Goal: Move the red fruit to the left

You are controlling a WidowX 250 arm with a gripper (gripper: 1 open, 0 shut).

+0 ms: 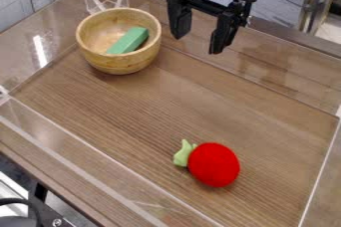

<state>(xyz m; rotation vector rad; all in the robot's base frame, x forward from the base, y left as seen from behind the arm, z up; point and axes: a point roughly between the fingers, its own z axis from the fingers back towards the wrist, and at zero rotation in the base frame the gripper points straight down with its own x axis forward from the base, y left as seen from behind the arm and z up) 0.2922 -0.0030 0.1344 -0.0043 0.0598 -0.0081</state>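
Wood-grain laminate covered the table (pixel 200 102), brown and faintly glossy, with pale reflections streaking its upper left part. Clear plastic walls (pixel 54 136) edged the surface, low and see-through, catching light along their rims at the left and lower sides of the frame.

At the lower centre-right lay the red fruit (pixel 213 164), a small round ball of bright red, soft and plush-looking, with a little light-green leafy stem (pixel 184 152) poking out on its left side. It rested on the table, well apart from everything else, with bare wood on all sides of it.

At the upper left stood a wooden bowl (pixel 96 54), round, pale and smooth-walled, larger than the fruit. Inside it lay a flat green piece (pixel 130 41), tilted against the right inner wall.

Near the top centre hung the gripper (pixel 197 34), black and hard-edged, pointing downward. Its two fingers (pixel 176 24) stood spread wide with clear space between them, and nothing was held. It hung just to the right of the bowl, close to the bowl's rim in the frame, and far up the picture from the fruit. Its tips were clear of the table.

Between the gripper and the fruit stretched open tabletop; the bowl sat off to the upper left of that stretch. Beyond the table's far edge, at the top, dark furniture shapes showed only dimly.
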